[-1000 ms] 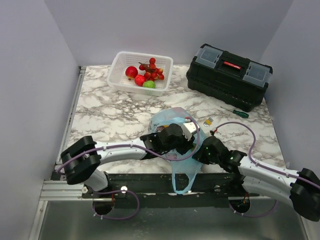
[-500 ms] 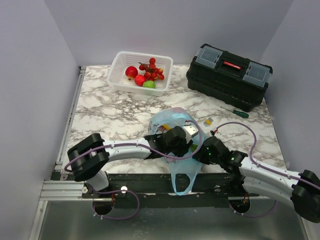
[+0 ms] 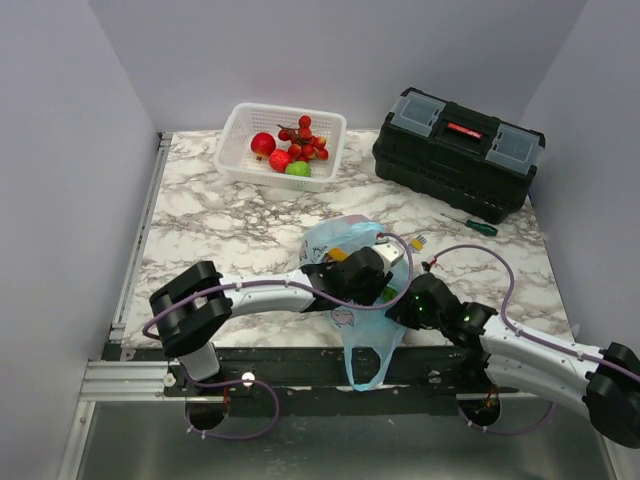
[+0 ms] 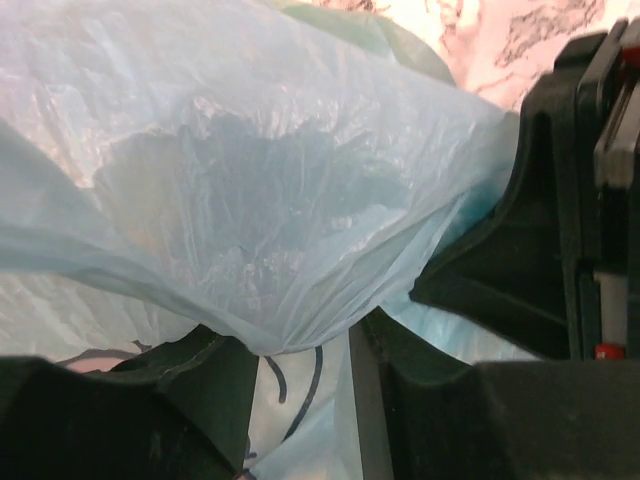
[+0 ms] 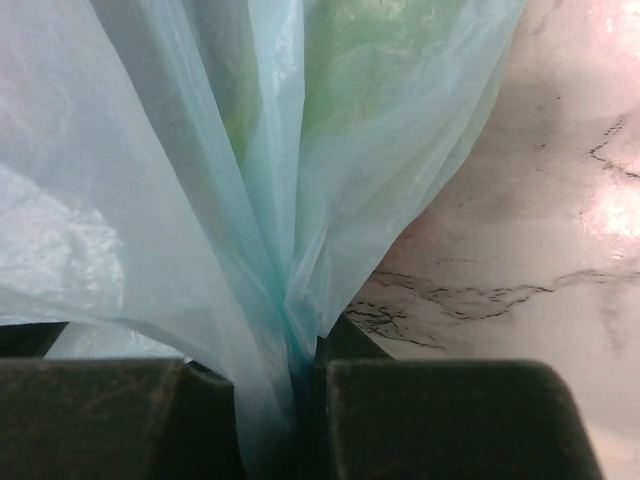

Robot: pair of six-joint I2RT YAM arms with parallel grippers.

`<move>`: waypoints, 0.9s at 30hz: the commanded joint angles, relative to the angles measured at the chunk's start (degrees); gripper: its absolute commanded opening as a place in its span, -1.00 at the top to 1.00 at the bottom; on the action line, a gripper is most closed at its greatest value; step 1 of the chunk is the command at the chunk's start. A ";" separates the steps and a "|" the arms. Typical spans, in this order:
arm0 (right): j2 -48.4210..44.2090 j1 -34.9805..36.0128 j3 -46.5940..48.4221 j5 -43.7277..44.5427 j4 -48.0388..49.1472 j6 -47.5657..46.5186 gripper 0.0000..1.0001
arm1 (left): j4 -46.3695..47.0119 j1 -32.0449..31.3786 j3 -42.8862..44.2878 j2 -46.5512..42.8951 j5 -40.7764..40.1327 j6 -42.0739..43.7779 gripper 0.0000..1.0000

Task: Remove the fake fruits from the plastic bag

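Jaws of the right gripper (image 5: 305, 350) press together on a fold of the plastic bag (image 5: 200, 150). The left gripper (image 4: 300, 365) stands partly spread with film between, its hold unclear. The bag lies at the bench (image 3: 200, 220) near edge; red fake fruits (image 3: 263, 145) sit in the white basket (image 3: 232, 150).

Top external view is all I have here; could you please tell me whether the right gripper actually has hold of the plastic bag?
Observer: Yes. In the right wrist view the right gripper is shut on a bunched fold of the plastic bag.
Operator: Thank you. Are the left jaws closed on it as well?
Observer: No. In the left wrist view the left gripper stands open, with bag film draped over the gap between its jaws.
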 commanded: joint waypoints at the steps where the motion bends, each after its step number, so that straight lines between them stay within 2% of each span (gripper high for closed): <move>1: -0.62 0.30 -0.99 0.97 -1.09 -0.58 0.75 | -2.27 0.00 3.99 2.94 -3.51 0.79 0.25; 10: -0.32 0.30 -0.94 0.83 -0.92 -0.78 0.75 | -6.31 0.02 9.11 7.86 0.50 1.49 0.31; 17: -0.07 0.30 -0.90 0.69 -0.67 -0.89 0.75 | -12.89 0.23 15.59 13.44 1.13 0.34 0.25; 23: 0.86 0.30 -0.73 0.62 -0.50 -1.02 0.75 | -14.48 0.17 17.09 15.18 0.90 0.94 0.25; 27: 1.37 0.30 -0.55 0.47 -0.30 -1.23 0.75 | -14.31 0.21 16.22 14.91 0.70 0.95 0.36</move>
